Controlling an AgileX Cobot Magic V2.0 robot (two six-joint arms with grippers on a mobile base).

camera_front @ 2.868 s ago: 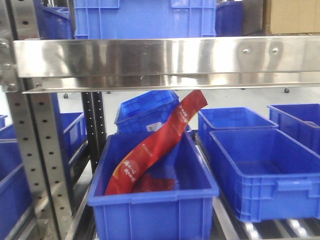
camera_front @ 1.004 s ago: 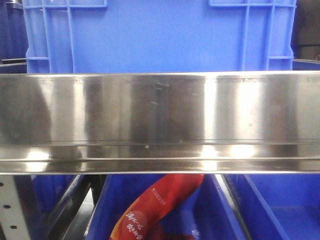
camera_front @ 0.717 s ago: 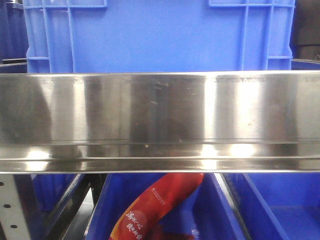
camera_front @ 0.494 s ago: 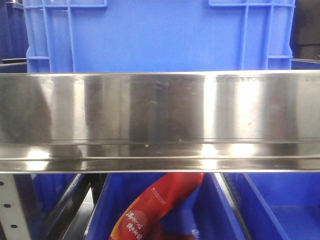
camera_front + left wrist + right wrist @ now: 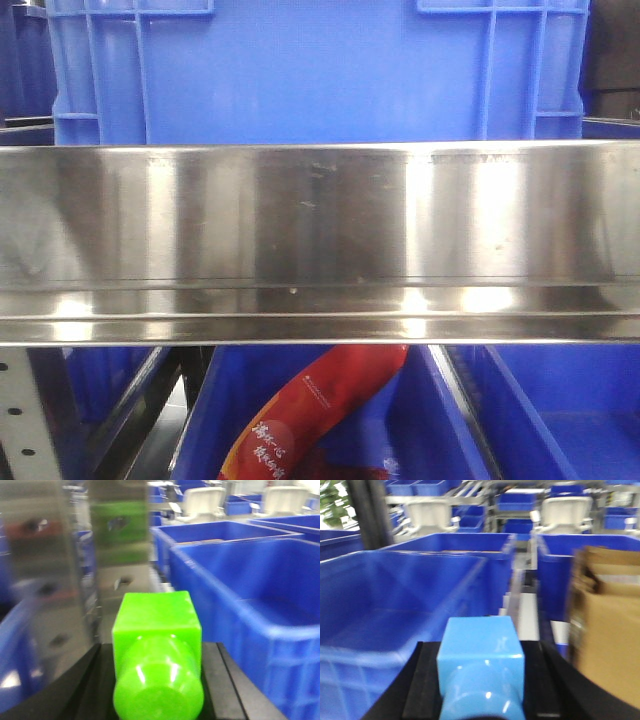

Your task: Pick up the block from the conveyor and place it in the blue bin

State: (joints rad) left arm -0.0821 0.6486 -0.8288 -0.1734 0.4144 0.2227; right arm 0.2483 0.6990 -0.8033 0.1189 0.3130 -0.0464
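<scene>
In the left wrist view, the left tool (image 5: 157, 652) is closed on a bright green plastic block (image 5: 156, 622), a cube with a rounded stub facing the camera. It sits at the bottom centre of the frame between the black fingers (image 5: 102, 680). A deep blue plastic bin (image 5: 260, 595) fills the right half of that frame, and a shiny steel upright (image 5: 75, 565) stands at the upper left.

In the right wrist view, the right tool (image 5: 481, 652) grips a light blue plastic block (image 5: 481, 637) of the same shape, low in the centre. A large blue bin (image 5: 395, 595) lies to the left of it and a brown cardboard box (image 5: 605, 630) stands at the right edge.

The front-facing view is crossed by a wide polished steel shelf rail (image 5: 320, 240). A blue plastic crate (image 5: 320, 70) stands above it. Under it, at the bottom centre, an open blue tub (image 5: 425, 430) holds a curved red printed packet (image 5: 320, 410).
</scene>
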